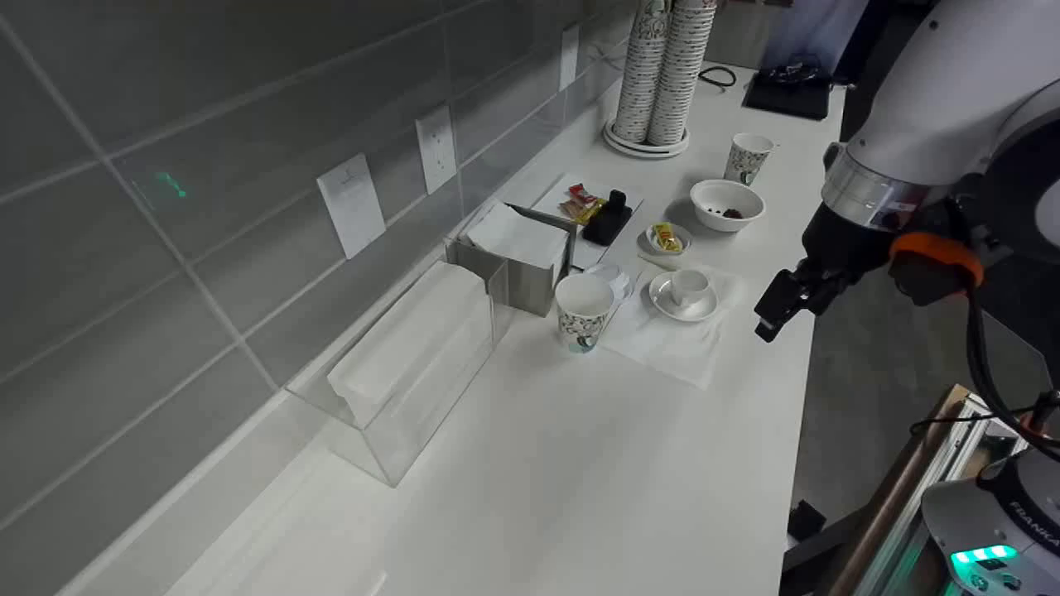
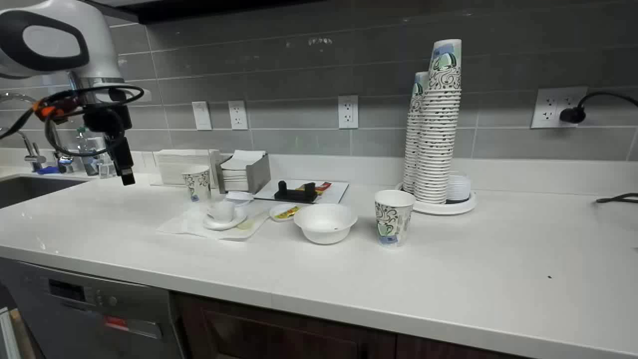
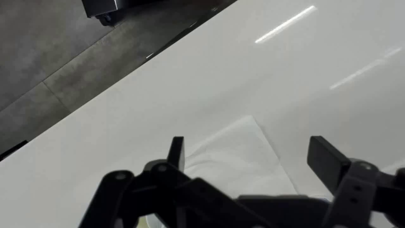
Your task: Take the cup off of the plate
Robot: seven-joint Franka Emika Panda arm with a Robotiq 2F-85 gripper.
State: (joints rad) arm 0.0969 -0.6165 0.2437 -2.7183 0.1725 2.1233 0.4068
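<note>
In an exterior view, there's the cup (image 1: pixel 689 288) sitting on the plate (image 1: pixel 700 312), over a napkin (image 1: pixel 662 348) with a patterned paper cup (image 1: pixel 582 321) near, and a grip set too low could drag plate and napkin along, while a swing toward the wall (image 1: pixel 273 108) might topple that neighbour. In an exterior view again, the small dish (image 2: pixel 280 208) and white bowl (image 2: pixel 325 232) hem 1 side, yet the desk (image 2: pixel 349 279) offers room toward its front edge (image 2: pixel 271 300). Over to the wrist view: the pincer (image 3: pixel 246 141) gapes wide, holding nothing, the napkin's corner showing beyond, and floor (image 3: pixel 79 57) lies past the desk!
</note>
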